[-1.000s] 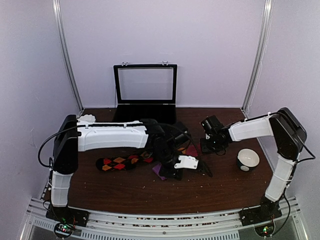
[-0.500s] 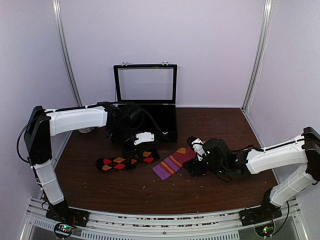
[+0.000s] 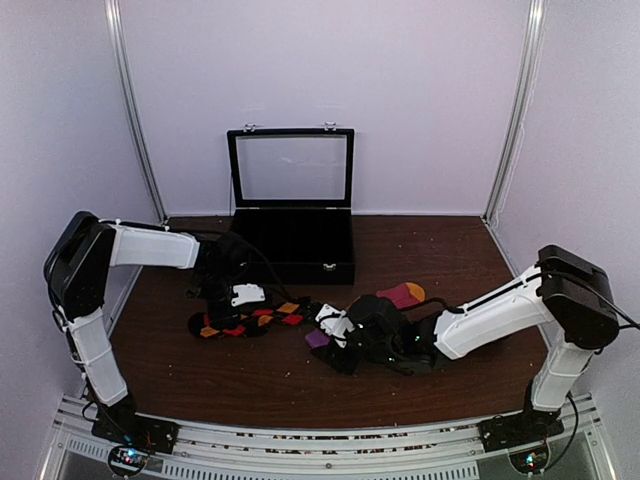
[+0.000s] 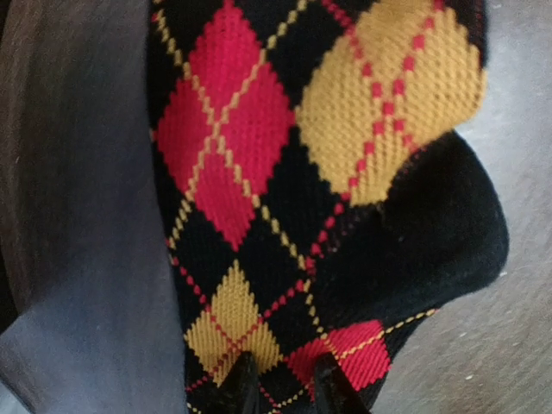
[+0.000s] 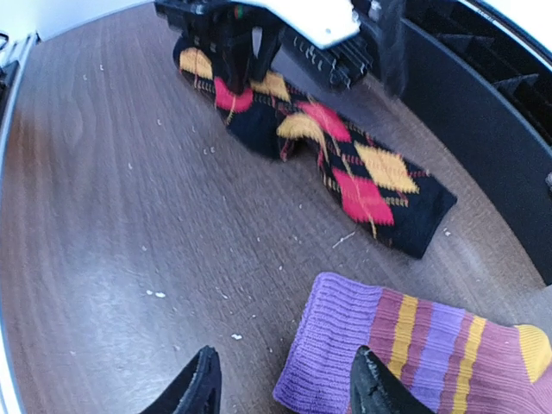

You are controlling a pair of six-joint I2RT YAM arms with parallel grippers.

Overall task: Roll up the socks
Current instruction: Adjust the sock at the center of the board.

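Both arms dropped low since half a second ago. Overhead: left fingers [image 3: 228, 312] on one end of the argyle sock [image 3: 268, 319], right fingers [image 3: 340, 350] at the purple cuff of the striped sock [image 3: 402, 295]. Left wrist: tips nearly closed, pinching argyle fabric. Right wrist: spread wide, empty, cuff just ahead.

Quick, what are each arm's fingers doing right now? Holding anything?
Left gripper: fingers nearly together on the argyle sock; whether they grip it cannot be told.
Right gripper: open, empty, by the striped sock.
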